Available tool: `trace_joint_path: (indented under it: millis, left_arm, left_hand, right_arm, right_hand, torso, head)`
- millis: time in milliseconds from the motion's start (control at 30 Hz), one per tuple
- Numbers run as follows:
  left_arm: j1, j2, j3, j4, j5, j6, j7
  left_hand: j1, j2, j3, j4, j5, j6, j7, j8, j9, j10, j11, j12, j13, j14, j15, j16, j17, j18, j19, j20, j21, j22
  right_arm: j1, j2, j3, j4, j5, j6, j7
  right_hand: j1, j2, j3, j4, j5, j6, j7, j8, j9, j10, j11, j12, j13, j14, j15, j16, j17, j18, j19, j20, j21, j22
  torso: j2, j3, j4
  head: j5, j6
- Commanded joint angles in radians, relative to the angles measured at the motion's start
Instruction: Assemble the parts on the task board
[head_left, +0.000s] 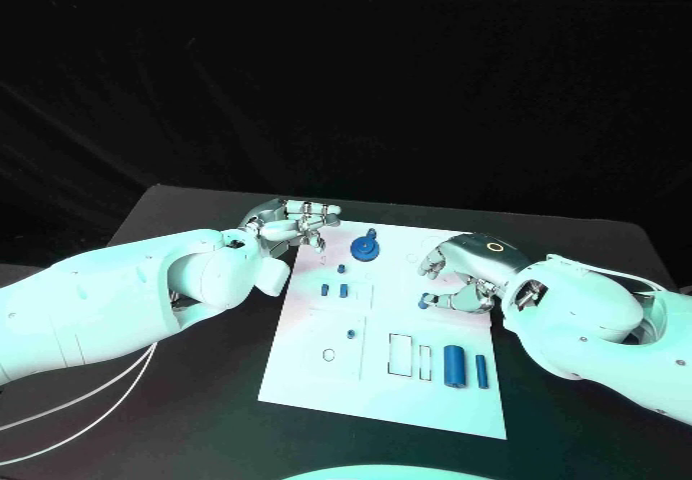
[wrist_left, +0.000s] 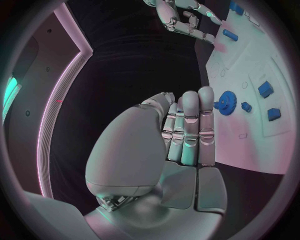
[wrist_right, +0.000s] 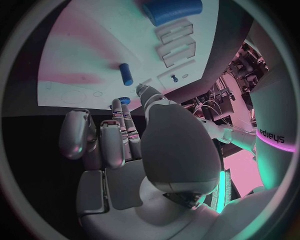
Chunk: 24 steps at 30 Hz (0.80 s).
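Board (head_left: 310, 370): white plate, mid-table, between my arms.
Gear (head_left: 366, 246): blue, at the board's far edge, just beside my left hand.
Left hand (head_left: 293, 226): fingers together and straight, holding nothing, not touching the gear.
Right hand (head_left: 459, 272): thumb and finger are part open above a small blue part (head_left: 427, 300) at the board's right edge.
Advice: seat that part slowly and squarely; keep my left hand off the gear.

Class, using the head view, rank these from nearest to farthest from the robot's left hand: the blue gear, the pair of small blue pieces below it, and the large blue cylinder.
Measured from the left hand:
1. Blue gear, just beside the hand at the board's far end.
2. Pair of small blue pieces, mid-board.
3. Large blue cylinder, at the board's near right end.
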Motion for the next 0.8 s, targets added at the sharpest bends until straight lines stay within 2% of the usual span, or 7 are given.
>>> trace_joint_path:
  millis: [33, 200, 400, 533, 800]
  left_arm:
    - [0.001, 0.002, 0.0, -0.001, 0.004, 0.02, 0.002]
    - [0.001, 0.004, 0.0, -0.006, 0.004, 0.02, 0.002]
    - [0.001, 0.005, 0.0, -0.009, 0.004, 0.02, 0.002]
    - [0.001, 0.005, 0.0, -0.007, 0.004, 0.02, 0.001]
    - [0.001, 0.007, 0.0, -0.006, 0.004, 0.022, -0.001]
  left_hand:
    - [0.0, 0.01, -0.001, -0.005, -0.002, 0.005, -0.001, 0.004, 0.001, -0.007, 0.0, 0.003, 0.001, -0.006, 0.001, 0.003, -0.002, 0.015, -0.003, 0.005, -0.004, -0.001]
    - [0.0, 0.01, -0.002, -0.005, -0.002, 0.007, -0.001, 0.005, 0.001, -0.006, 0.0, 0.005, 0.001, -0.006, 0.001, 0.003, -0.002, 0.015, -0.003, 0.005, -0.005, -0.002]
    - [0.0, 0.01, -0.002, -0.005, -0.002, 0.007, -0.001, 0.005, 0.001, -0.006, 0.0, 0.005, 0.001, -0.006, 0.001, 0.003, -0.002, 0.015, -0.003, 0.005, -0.005, -0.002]
    - [0.0, 0.01, -0.002, -0.006, -0.002, 0.007, -0.001, 0.005, 0.001, -0.006, 0.0, 0.005, 0.002, -0.006, 0.001, 0.003, -0.002, 0.015, -0.003, 0.005, -0.005, -0.002]
    - [0.0, 0.011, -0.002, -0.006, -0.002, 0.008, -0.001, 0.006, 0.001, -0.006, 0.0, 0.005, 0.002, -0.006, 0.001, 0.003, -0.002, 0.015, -0.003, 0.006, -0.005, -0.002]
  right_arm:
    - [-0.002, -0.001, -0.002, -0.004, 0.017, 0.087, -0.007]
    - [-0.009, 0.005, -0.004, -0.011, 0.021, 0.103, -0.005]
    - [-0.016, 0.018, -0.005, -0.024, 0.019, 0.098, -0.004]
    - [-0.02, 0.031, -0.006, -0.035, 0.019, 0.09, -0.005]
    - [-0.025, 0.045, -0.007, -0.046, 0.023, 0.086, -0.003]
  right_hand:
    - [0.008, 0.014, -0.021, 0.001, 0.005, 0.012, 0.002, -0.003, -0.001, 0.0, 0.0, 0.012, 0.001, 0.035, 0.007, -0.001, 0.004, 0.003, 0.0, -0.003, 0.007, 0.129]
    - [0.013, 0.017, -0.03, 0.001, 0.005, 0.016, 0.003, -0.002, -0.002, 0.003, 0.0, 0.019, 0.001, 0.036, 0.007, 0.0, 0.004, 0.002, 0.003, -0.004, 0.01, 0.131]
    - [0.024, 0.027, -0.035, 0.0, 0.008, 0.019, 0.005, -0.002, -0.003, 0.005, 0.001, 0.025, 0.001, 0.035, 0.006, -0.001, 0.002, 0.002, 0.005, -0.003, 0.011, 0.132]
    - [0.033, 0.041, -0.033, 0.001, 0.008, 0.024, 0.005, -0.002, -0.004, 0.008, 0.0, 0.031, 0.001, 0.035, 0.005, -0.001, 0.001, -0.001, 0.01, -0.003, 0.022, 0.136]
    - [0.053, 0.069, -0.014, 0.004, -0.006, 0.046, -0.003, 0.003, -0.004, 0.027, -0.007, 0.043, -0.001, 0.037, 0.0, 0.005, 0.007, -0.004, 0.022, -0.005, 0.043, 0.145]
  torso:
    - [0.0, 0.0007, -0.0001]
    - [0.0, -0.0004, -0.0018]
    - [0.0, -0.0004, -0.0005]
    - [0.001, 0.0001, 0.0008]
    - [0.0, -0.0009, -0.0011]
  head:
    - [-0.003, 0.007]
    - [-0.002, 0.01]
    - [-0.003, 0.01]
    - [-0.002, 0.009]
    - [0.0, 0.006]
